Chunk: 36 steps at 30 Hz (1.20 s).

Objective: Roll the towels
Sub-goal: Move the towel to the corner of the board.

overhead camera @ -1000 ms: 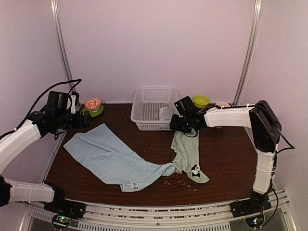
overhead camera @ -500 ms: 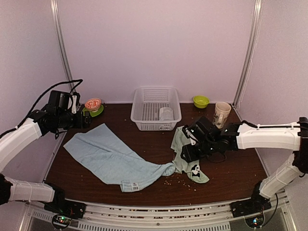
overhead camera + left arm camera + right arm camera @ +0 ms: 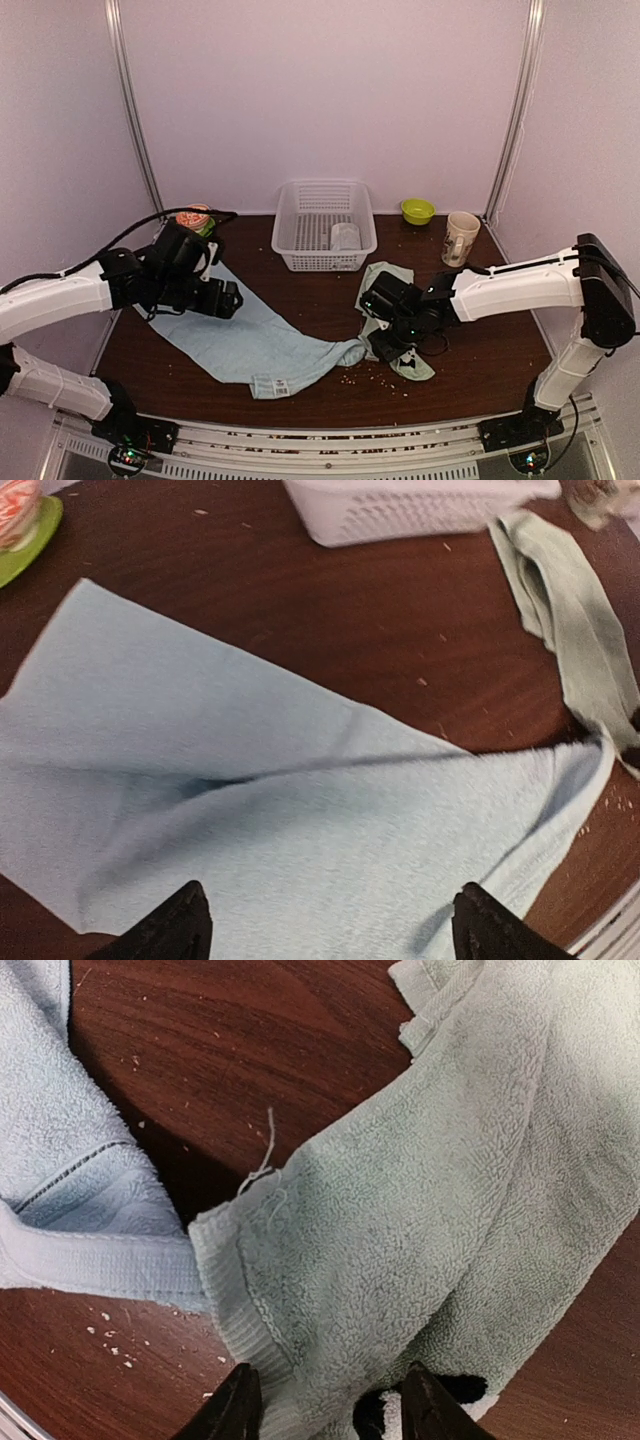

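The table [image 3: 480, 330] was seen across the lower half of the top view. Neither cloth lying on it was rolled, so the task was judged barely begun.

The blue towel [image 3: 240, 335] was spread flat from the left of the frame toward the lower centre, creased once across, with its hemmed end bunched. It was judged to be laid open so that a roll could be started from one edge.

The basket [image 3: 285, 235] was set at the upper centre by the back wall, apart from both cloths, perhaps kept as the place for finished rolls.

The green towel [image 3: 385, 280] was lying just right of centre as a crumpled strip folded lengthwise, its lower left corner touching the blue towel's bunched end. Flattening was judged necessary before rolling.

The left gripper [image 3: 330, 930] was held above the upper left part of the blue towel, released, its fingers spread wide with nothing between them, as if poised for the cloth.

The right gripper [image 3: 325, 1405] was lowered over the green towel's lower end, its fingers parted over the hem and clamped on nothing that could be made out.

A small pale item was resting inside the basket; whether it was a rolled towel or something else, such as a container, could not be told.

A cup [image 3: 461, 237] and a bowl [image 3: 417, 210] were kept at the upper right, well away from the work.

The panda patch [image 3: 407, 353] was showing beside the right gripper.

Crumbs [image 3: 355, 377] were scattered at the lower centre.
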Motion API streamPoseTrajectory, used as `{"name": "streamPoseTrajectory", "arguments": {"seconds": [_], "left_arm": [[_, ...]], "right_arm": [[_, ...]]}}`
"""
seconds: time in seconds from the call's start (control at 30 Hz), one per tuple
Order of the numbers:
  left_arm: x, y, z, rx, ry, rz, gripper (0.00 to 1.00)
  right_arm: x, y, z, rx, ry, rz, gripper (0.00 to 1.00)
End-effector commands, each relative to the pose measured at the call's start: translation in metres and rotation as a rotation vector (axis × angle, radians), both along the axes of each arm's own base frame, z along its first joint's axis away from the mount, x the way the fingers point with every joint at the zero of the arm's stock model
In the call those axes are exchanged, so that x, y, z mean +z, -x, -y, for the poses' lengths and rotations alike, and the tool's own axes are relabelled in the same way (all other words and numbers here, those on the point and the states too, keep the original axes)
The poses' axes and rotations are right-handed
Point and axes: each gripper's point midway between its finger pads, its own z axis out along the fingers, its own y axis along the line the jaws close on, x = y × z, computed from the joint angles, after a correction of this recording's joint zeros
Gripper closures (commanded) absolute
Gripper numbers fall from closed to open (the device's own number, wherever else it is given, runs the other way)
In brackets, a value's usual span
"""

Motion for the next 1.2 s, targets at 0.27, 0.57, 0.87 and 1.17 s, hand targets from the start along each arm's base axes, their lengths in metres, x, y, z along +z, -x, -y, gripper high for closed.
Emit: {"name": "streamPoseTrajectory", "arguments": {"seconds": [0.27, 0.57, 0.87, 1.17], "left_arm": [[-0.05, 0.056, 0.184, -0.447, -0.151, -0.086, 0.11], [-0.097, 0.091, 0.219, -0.592, -0.225, -0.147, 0.11], [-0.139, 0.08, 0.197, -0.489, -0.296, -0.17, 0.65], [-0.116, 0.044, 0.125, -0.196, -0.253, -0.152, 1.0]], "right_arm": [[0.006, 0.004, 0.011, -0.054, -0.054, 0.048, 0.45], [0.023, 0.006, 0.026, -0.14, -0.152, 0.103, 0.41], [0.039, 0.004, 0.03, -0.151, -0.186, 0.153, 0.41], [0.046, 0.01, -0.012, 0.006, -0.206, 0.132, 0.41]]}}
